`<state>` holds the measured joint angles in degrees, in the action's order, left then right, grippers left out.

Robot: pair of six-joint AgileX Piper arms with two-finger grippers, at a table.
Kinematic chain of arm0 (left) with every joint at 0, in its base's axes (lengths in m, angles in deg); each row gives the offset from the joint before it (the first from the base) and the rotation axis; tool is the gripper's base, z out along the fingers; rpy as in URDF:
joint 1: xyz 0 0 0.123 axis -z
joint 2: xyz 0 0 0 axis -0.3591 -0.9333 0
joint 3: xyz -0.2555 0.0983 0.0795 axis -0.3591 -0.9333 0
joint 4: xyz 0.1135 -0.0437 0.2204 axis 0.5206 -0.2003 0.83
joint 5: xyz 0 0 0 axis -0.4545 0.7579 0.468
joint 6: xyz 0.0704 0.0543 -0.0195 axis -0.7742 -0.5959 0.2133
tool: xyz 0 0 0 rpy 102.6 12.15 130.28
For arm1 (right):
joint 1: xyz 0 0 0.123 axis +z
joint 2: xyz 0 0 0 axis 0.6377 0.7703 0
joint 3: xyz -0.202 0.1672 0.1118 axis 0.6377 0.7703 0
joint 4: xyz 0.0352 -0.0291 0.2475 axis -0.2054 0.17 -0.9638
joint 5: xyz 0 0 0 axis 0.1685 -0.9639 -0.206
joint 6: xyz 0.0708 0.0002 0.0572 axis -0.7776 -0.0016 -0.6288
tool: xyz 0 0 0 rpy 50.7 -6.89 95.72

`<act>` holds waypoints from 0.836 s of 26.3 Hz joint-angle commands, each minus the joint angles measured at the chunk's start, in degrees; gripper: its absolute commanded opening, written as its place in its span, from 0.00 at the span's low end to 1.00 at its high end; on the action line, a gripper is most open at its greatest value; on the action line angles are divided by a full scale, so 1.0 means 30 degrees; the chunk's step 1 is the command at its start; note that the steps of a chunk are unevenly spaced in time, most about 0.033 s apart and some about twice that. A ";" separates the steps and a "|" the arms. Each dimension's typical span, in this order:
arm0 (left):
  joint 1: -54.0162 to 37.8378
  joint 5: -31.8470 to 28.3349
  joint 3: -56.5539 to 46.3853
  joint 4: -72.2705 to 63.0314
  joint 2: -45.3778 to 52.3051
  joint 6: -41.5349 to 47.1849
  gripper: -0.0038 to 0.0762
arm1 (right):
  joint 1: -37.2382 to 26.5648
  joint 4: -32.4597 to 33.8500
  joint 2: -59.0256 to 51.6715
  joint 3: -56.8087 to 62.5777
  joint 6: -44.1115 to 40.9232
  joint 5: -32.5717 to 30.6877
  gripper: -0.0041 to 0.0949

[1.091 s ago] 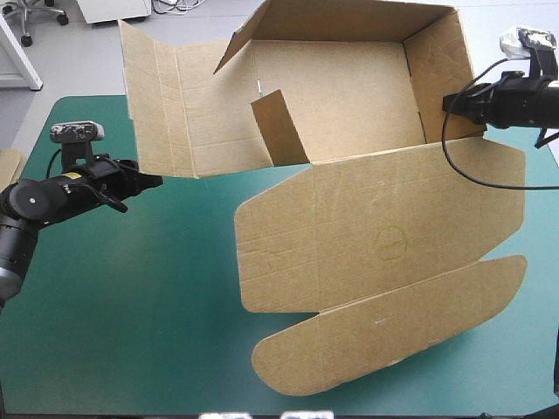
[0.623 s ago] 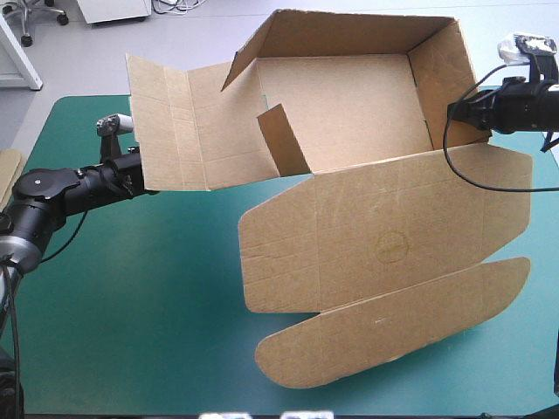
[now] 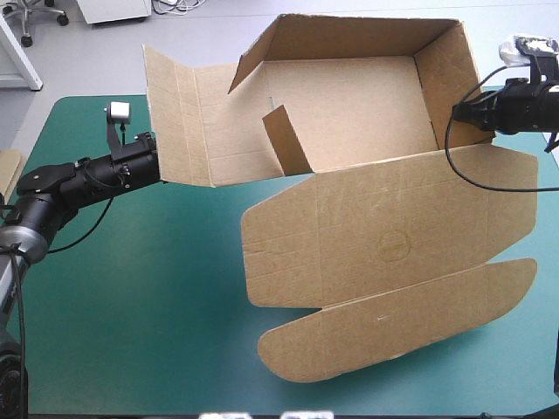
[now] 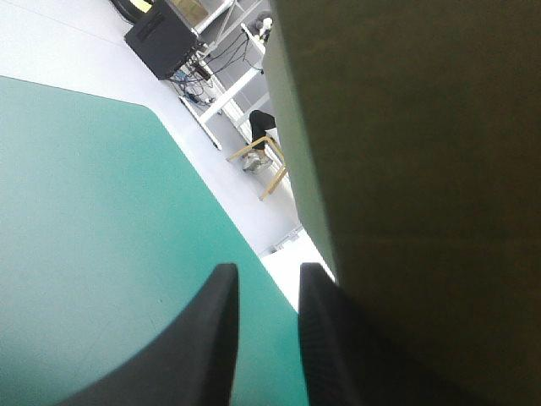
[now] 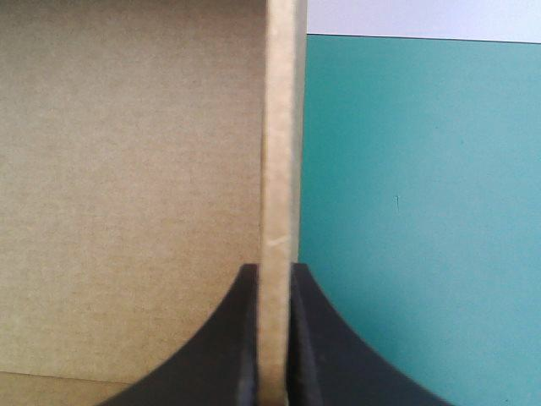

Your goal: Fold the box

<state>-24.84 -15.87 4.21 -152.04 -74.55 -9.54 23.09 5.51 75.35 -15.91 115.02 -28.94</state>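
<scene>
Brown box (image 3: 384, 236) lies on the teal-green cover (image 3: 131, 305), toward far-right of table: back & R walls up, L side panel raised, lid flat toward the near edge. At the R wall the right gripper (image 3: 460, 112) pinches the board's edge, black fingers (image 5: 220, 355) all but closed on it. At the L panel's outer edge, the left gripper (image 3: 155, 166): narrow gap, nothing betw., board just beside one finger.
</scene>
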 commanded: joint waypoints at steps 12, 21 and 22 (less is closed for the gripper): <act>0.2861 0.0178 0.3103 -0.1992 0.0059 0.0557 0.27 | -0.0120 -0.1377 -0.0864 -0.0534 -0.0195 0.0986 0.04; 0.4170 -0.2667 0.4747 -0.1992 0.0054 0.1471 0.26 | -0.0120 -0.0775 -0.0864 -0.0534 -0.0059 0.1379 0.04; 0.4170 -0.2616 0.4817 -0.1992 0.0054 0.1597 0.26 | -0.0120 -0.0686 -0.0864 -0.0534 -0.0059 0.1379 0.04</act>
<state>-12.98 -24.92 16.11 -152.19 -76.40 -6.06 23.09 5.46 75.35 -15.91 114.77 -27.51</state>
